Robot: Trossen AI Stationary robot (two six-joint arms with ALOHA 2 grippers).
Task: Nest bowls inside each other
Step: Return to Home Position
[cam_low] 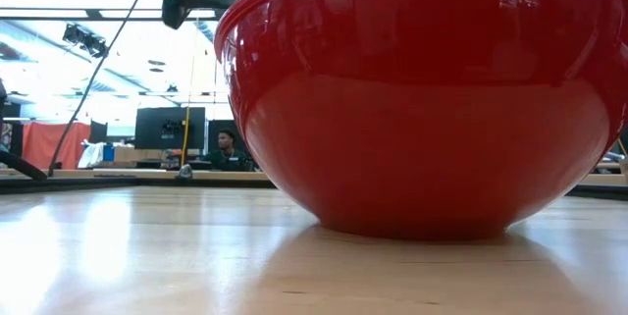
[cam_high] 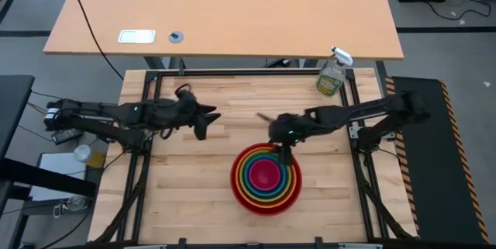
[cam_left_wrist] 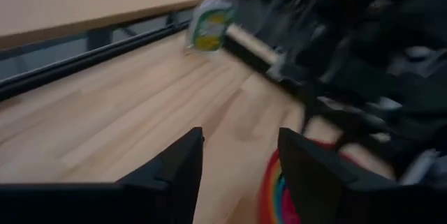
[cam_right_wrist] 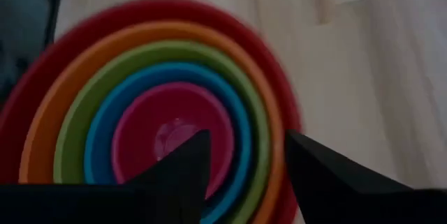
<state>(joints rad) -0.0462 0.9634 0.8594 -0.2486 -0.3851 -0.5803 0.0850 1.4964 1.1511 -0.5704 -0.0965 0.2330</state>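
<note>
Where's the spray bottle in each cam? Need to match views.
High view: spray bottle stands at a corner of the wooden table, upper right in the picture.
Low view: not in it.
Left wrist view: spray bottle far off, by the table's black edge rail.
Right wrist view: not in it.
Shared landmark: the red bowl, outermost of the nest, shows in all four.
</note>
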